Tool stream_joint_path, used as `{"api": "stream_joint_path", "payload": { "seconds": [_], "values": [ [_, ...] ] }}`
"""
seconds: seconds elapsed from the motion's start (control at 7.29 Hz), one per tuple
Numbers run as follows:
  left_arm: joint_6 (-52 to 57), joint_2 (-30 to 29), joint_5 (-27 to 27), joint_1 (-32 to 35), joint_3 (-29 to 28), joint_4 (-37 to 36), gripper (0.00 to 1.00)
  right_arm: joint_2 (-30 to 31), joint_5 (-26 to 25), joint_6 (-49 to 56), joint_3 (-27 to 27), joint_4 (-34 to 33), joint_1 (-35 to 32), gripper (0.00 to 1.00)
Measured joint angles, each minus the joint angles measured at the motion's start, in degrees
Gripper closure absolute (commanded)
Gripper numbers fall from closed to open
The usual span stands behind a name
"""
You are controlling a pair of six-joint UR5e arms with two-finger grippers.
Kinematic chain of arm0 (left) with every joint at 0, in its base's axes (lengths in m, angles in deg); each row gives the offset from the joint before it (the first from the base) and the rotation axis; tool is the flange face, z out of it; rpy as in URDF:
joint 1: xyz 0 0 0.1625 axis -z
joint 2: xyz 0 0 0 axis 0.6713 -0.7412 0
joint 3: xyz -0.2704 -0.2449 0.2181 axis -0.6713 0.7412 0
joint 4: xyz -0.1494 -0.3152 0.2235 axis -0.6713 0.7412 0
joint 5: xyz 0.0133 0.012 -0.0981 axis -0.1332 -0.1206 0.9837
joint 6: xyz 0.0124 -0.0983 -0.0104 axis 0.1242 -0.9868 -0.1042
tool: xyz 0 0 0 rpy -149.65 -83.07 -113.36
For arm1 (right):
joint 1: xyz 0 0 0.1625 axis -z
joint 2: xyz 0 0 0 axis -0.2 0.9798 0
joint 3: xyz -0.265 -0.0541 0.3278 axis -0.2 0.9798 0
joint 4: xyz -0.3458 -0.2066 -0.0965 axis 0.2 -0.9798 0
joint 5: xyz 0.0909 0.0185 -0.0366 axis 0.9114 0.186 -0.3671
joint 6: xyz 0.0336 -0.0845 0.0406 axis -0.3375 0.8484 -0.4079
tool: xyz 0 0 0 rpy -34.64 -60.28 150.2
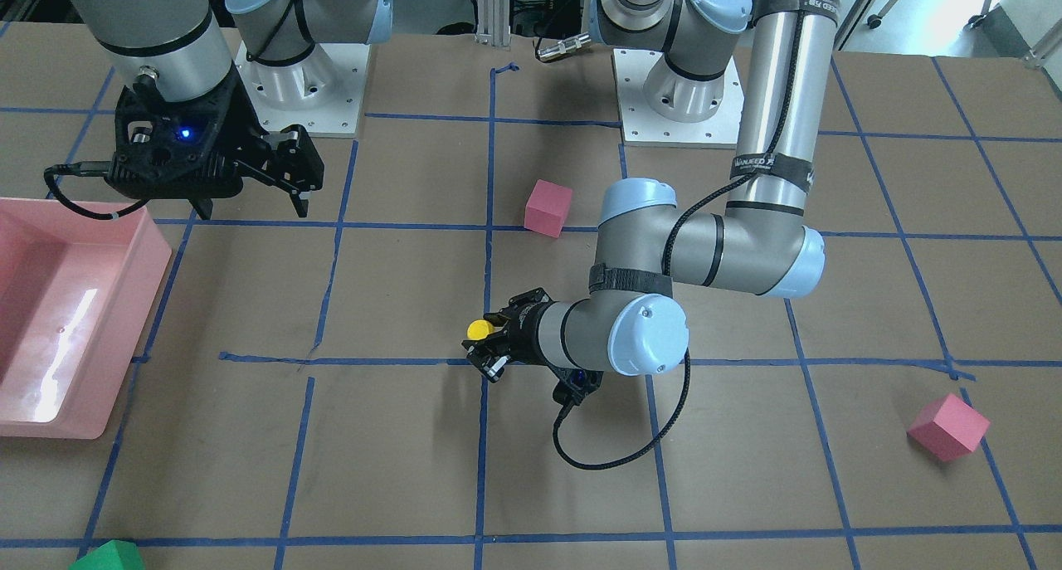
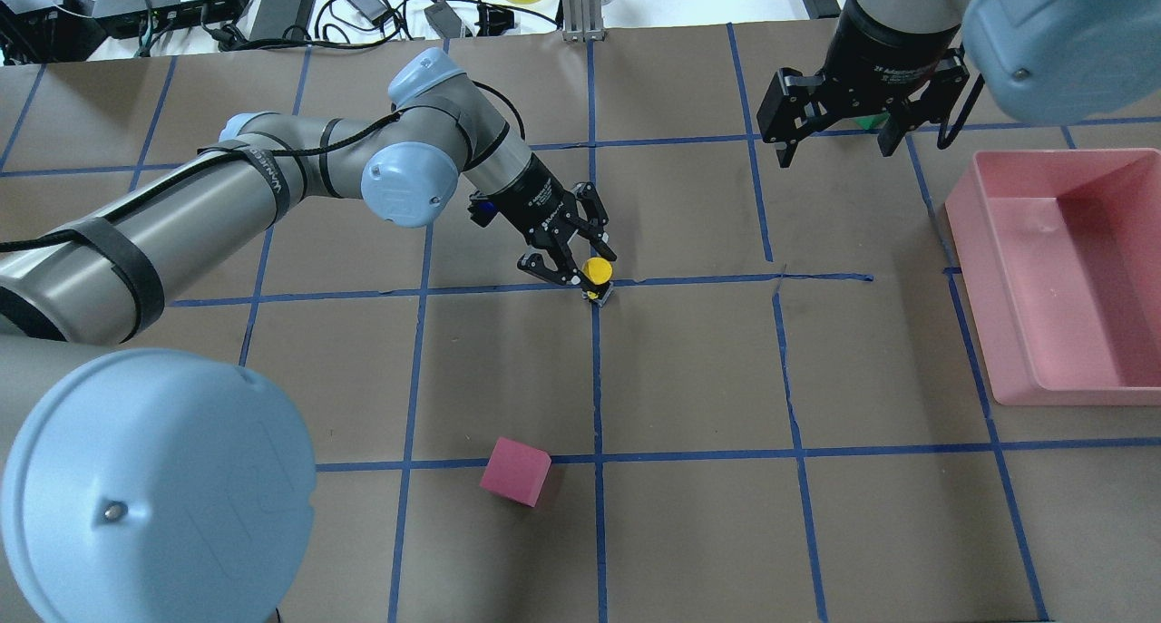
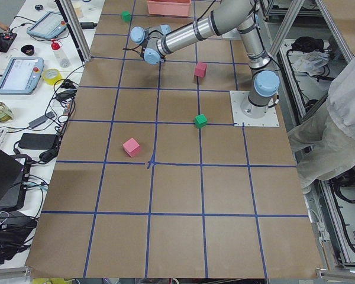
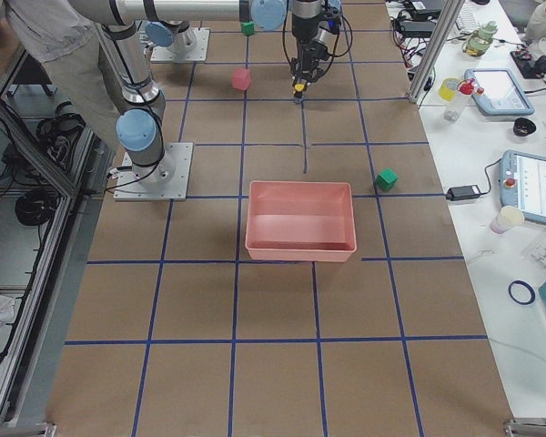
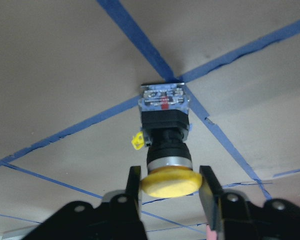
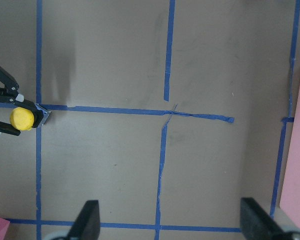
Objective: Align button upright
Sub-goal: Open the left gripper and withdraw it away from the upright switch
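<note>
overhead cam: forward-down over worktop (image 2: 689,532). front cam: opposite side, steep down. side cams: high, far, at worktop ends. left wrist close on button (image 5: 165,135); right wrist higher, shares button.

Button (image 5: 165,135) yellow cap, black collar; bin (image 2: 1043,174) pink; grid tape (image 2: 597,378) blue.

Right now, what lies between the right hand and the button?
Only bare brown table paper crossed by blue tape lines. The overhead view shows no object on the stretch from the right hand to the button.
</note>
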Motion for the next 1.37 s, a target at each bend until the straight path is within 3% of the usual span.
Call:
{"api": "stream_joint_path", "payload": {
  "seconds": [0.41,0.69,1.1,1.37],
  "values": [
    [6.8,5.0,-7.7,-2.0,-1.7,-3.1,0.00,0.0,0.0,0.1,0.0,0.0,-0.1,0.00],
    [23.5,11.7,-16.1,-4.7,-1.6,-2.2,0.00,0.0,0.0,0.1,0.0,0.0,-0.1,0.00],
    [53.7,22.4,-31.6,-8.6,-1.7,9.8,0.00,0.0,0.0,0.1,0.0,0.0,-0.1,0.00],
    [66.2,29.1,-36.9,-9.0,-1.4,14.3,0.00,0.0,0.0,0.1,0.0,0.0,-0.1,0.00]
  ]
}}
